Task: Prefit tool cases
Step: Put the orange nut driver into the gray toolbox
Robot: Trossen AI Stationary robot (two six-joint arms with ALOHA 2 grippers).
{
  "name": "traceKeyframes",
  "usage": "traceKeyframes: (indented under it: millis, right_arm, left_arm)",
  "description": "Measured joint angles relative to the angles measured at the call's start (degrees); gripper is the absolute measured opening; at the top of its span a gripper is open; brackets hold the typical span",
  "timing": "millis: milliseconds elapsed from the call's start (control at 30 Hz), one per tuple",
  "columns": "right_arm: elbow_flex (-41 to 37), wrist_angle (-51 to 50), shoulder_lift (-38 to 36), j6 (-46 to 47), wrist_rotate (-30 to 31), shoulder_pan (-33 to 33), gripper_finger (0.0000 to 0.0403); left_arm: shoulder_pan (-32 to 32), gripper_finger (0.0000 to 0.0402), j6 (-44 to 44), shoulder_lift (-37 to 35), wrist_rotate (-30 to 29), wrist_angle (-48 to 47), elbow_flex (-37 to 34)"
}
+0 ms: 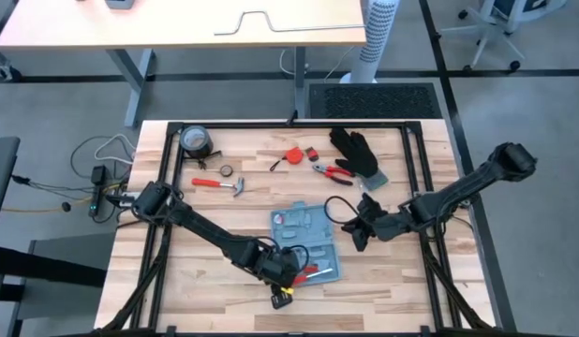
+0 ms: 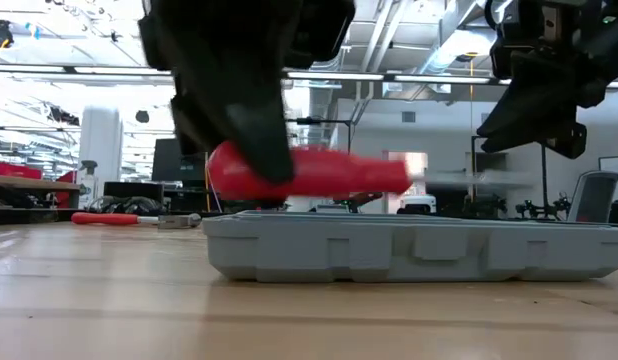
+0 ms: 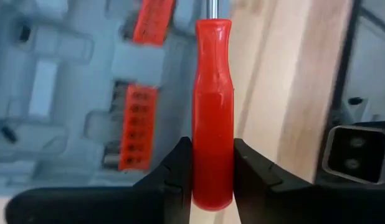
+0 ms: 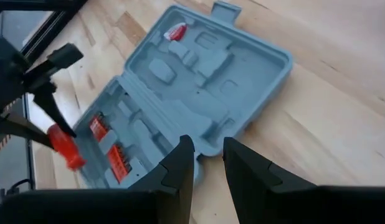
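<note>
The light-blue tool case (image 1: 305, 241) lies open on the wooden table, its moulded slots up, with orange bit strips (image 3: 133, 127) in it. My left gripper (image 1: 286, 272) is over the case's near left part, shut on a red-handled screwdriver (image 2: 314, 172). The screwdriver's metal shaft (image 3: 212, 9) points away from the fingers. My right gripper (image 4: 209, 163) hovers open above the table by the case's right edge, with nothing between its fingers. My left gripper pinches the screwdriver's red handle near its butt end (image 3: 212, 163) between its two fingers (image 3: 175, 168). The fingers come from above and lie across the handle. The screwdriver is level and lifted just clear of the case's top (image 2: 409, 222).
Behind the case lie a red-handled hammer (image 1: 221, 184), a tape measure (image 1: 197, 141), pliers (image 1: 331, 172), a small red tool (image 1: 294, 156) and a black glove (image 1: 354, 153). A yellow-and-black item (image 1: 282, 300) is part of my left gripper. Bare wood shows at the near left.
</note>
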Motion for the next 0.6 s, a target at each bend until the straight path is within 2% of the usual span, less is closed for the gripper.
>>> traceKeyframes:
  millis: [367,533,600]
  right_arm:
    - [0.00,1.07,1.16,0.63,-0.02,-0.01,0.0096]
    - [0.00,1.05,1.16,0.42,-0.03,0.01,0.0096]
    - [0.00,1.03,1.16,0.42,-0.09,0.01,0.0096]
  left_arm:
    - [0.39,0.0070,3.37,0.11,3.24,-2.66,-0.04]
    - [0.42,0.0070,3.80,0.11,2.47,-3.12,-0.04]
    - [0.42,0.0085,3.14,0.11,1.47,-3.18,-0.04]
